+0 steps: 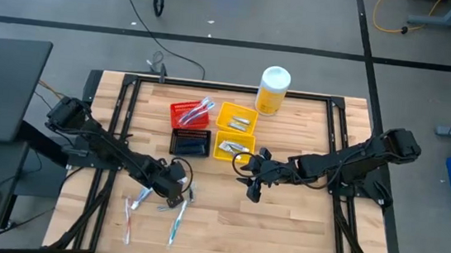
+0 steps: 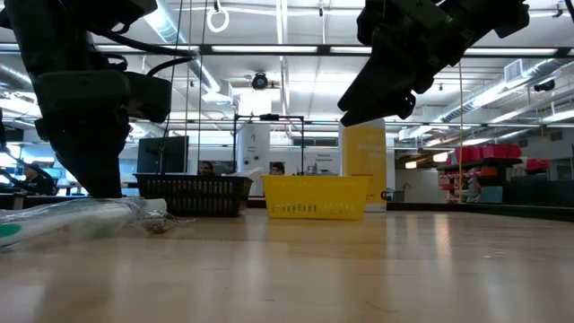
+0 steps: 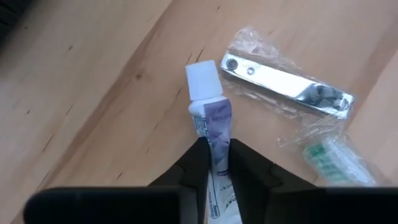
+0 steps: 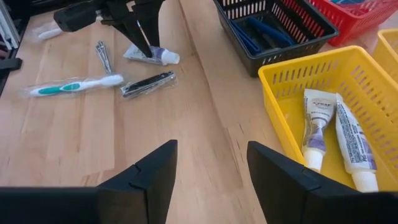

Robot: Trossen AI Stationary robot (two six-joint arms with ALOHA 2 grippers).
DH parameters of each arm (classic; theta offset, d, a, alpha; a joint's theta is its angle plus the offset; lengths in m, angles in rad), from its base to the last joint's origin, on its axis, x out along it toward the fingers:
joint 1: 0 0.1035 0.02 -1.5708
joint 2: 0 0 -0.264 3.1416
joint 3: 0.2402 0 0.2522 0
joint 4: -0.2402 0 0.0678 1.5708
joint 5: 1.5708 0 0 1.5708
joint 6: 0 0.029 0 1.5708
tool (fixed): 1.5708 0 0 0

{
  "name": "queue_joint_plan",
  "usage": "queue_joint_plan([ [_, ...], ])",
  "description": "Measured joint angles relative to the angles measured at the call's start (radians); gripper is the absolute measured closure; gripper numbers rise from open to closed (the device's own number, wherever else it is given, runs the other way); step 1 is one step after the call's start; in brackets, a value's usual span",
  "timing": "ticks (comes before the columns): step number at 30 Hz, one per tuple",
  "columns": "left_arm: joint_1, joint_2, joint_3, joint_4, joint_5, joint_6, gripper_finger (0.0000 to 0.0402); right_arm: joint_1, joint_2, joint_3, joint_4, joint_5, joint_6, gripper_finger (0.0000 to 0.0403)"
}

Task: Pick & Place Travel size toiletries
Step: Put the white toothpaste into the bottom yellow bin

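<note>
Left wrist view — left gripper (image 3: 216, 163) pinched on toothpaste tube (image 3: 210, 118) | tube lies on table (image 3: 112, 93), cap pointing away

A small white toothpaste tube (image 3: 210, 127) with a white cap lies flat on the wood, pinched between the left gripper's (image 3: 216, 163) fingers. Just beside it sits a shiny nail clipper (image 3: 287, 85) in clear wrap, and a green-and-white toothbrush (image 4: 76, 85) lies near that. More toothbrushes (image 1: 177, 220) rest toward the table's front edge. Two tubes (image 4: 336, 134) lie side by side in a yellow bin (image 4: 278, 89), dark blue razors (image 4: 255, 32) fill the black bin (image 4: 292, 38), and toothbrushes stand out of the red bin (image 1: 183, 114).
</note>
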Motion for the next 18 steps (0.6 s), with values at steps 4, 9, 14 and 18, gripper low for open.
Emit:
queue_joint_plan([
  [4,0.000,0.000,0.000,0.059,-0.006,0.050,0.0345,0.000,0.003,0.000,0.040,-0.007,-0.031,0.0189],
  [9,0.010,0.000,0.054,0.145,-0.054,0.191,0.0346,0.000,0.052,0.000,0.237,-0.069,-0.074,0.0185],
  [14,0.028,0.000,0.152,0.151,-0.134,0.390,0.0347,-0.001,0.124,0.000,0.358,-0.070,-0.098,0.0196],
  [18,0.049,0.000,0.212,0.157,-0.196,0.513,0.0347,-0.006,0.174,0.000,0.438,-0.070,-0.015,0.0207],
])
